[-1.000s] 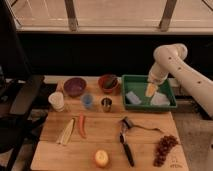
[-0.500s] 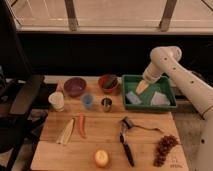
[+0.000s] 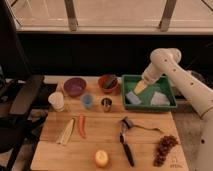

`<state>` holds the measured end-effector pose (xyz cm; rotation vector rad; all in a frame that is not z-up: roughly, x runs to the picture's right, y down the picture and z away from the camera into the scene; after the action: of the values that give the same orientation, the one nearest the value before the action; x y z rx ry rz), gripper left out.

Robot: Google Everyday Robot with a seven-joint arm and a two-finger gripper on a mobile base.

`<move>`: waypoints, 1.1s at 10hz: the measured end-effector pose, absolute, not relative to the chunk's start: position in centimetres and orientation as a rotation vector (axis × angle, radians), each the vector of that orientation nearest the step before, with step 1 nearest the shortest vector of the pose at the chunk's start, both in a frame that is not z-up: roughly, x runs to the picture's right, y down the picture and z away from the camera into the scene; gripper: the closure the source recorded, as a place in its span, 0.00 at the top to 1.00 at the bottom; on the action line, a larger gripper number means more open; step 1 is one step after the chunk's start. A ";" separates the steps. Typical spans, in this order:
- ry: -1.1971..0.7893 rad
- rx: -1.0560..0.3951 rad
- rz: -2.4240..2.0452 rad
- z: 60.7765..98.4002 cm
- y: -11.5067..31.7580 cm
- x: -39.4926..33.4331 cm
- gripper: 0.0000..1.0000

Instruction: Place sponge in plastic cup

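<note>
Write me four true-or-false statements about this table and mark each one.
1. The gripper holds a yellow sponge over the green tray. True.
2. The white cup stands to the right of the tray. False: it stands far to the left, by the purple bowl.
3. The grapes lie in the red bowl. False: they lie on the wooden board.
4. The sponge is not yet in the cup. True.

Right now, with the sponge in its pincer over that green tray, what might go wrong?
The sponge hangs from the pincer over the green tray and could slip out. The path toward the white cup passes the red bowl and metal cup, which the arm might knock.
</note>
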<state>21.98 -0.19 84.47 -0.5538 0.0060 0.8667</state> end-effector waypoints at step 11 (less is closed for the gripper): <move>0.109 -0.493 0.899 90.7 2.9 21.9 0.64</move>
<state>21.89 2.94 90.68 -0.4932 0.1087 0.8986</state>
